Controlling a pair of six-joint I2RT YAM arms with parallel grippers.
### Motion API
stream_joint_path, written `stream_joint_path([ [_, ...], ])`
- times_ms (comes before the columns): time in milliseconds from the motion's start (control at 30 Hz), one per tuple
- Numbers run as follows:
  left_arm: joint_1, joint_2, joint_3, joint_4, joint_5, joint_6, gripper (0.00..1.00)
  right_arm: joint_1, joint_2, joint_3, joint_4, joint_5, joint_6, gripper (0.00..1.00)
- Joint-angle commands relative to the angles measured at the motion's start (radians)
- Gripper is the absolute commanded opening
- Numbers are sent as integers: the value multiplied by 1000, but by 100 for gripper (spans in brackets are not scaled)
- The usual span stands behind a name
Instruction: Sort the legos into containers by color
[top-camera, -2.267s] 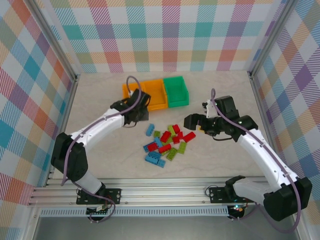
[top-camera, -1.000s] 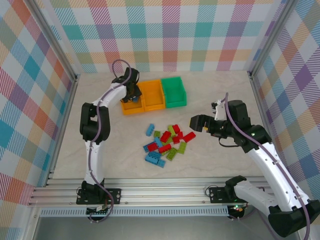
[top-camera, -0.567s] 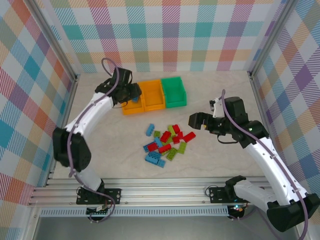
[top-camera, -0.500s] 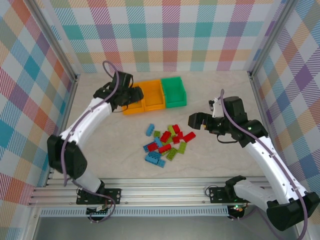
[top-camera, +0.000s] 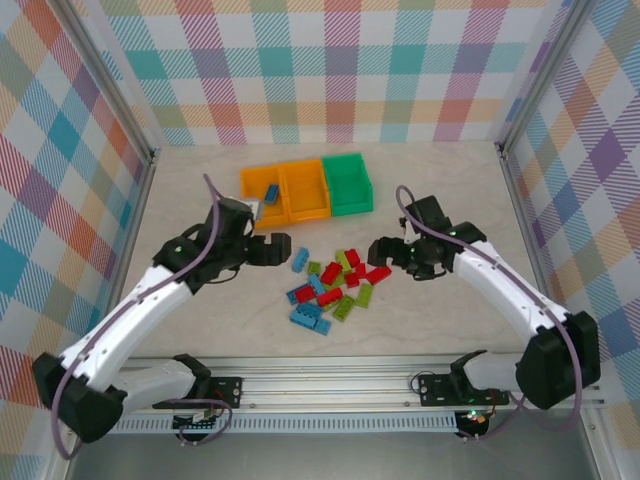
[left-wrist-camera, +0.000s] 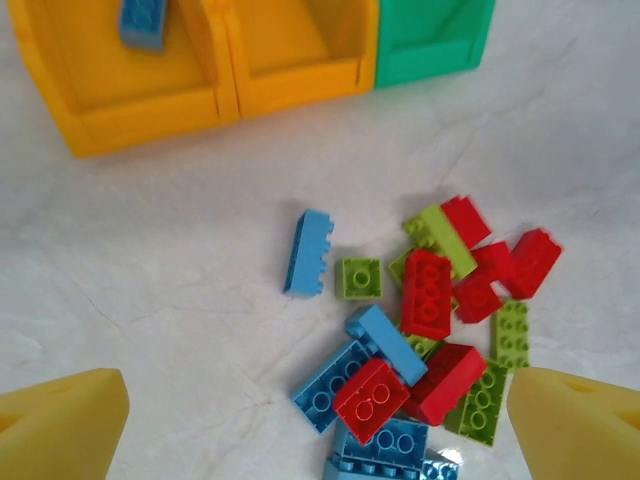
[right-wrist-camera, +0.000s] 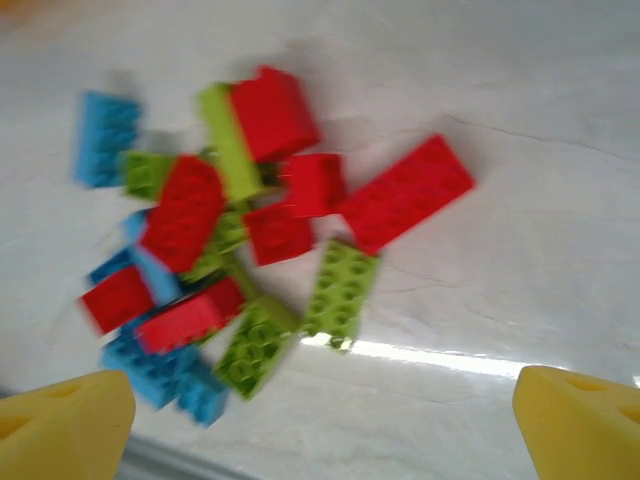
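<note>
With a blue brick (left-wrist-camera: 143, 22) dropped in the left orange bin (left-wrist-camera: 140, 125), the left gripper (top-camera: 270, 250) swings back to the pile (top-camera: 335, 283), jaws wide and empty, like the right gripper (top-camera: 385, 250).

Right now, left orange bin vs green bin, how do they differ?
Colour: the left orange bin is orange, the green bin green.
Contents: the left orange bin holds a blue brick; the green bin looks empty in the top view.
Place: the left orange bin ends the row on the left, the green bin on the right.
Shared: both open rectangular bins, joined in one row.
</note>
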Motion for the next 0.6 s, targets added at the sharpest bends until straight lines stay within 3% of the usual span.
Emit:
stream_joint_path([
  [0, -5, -74, 30, -10, -39, 141, 100, 2, 69, -22, 45, 120, 226, 97],
  [100, -5, -113, 28, -3, -3, 252, 100, 2, 137, -32, 91, 118, 354, 92],
  [167, -5, -131, 25, -18, 80, 350, 100, 3, 162, -52, 140, 127, 418, 86],
  [233, -5, -143, 24, -50, 188, 455, 100, 3, 188, -56, 176, 130, 472, 87],
  [400, -17, -172, -20, -96, 360, 672, 100, 31, 327, 65, 102, 174, 530, 89],
  [567, -57, -209, -94, -58, 453, 794, 100, 64, 460, 162, 41, 204, 553, 78],
])
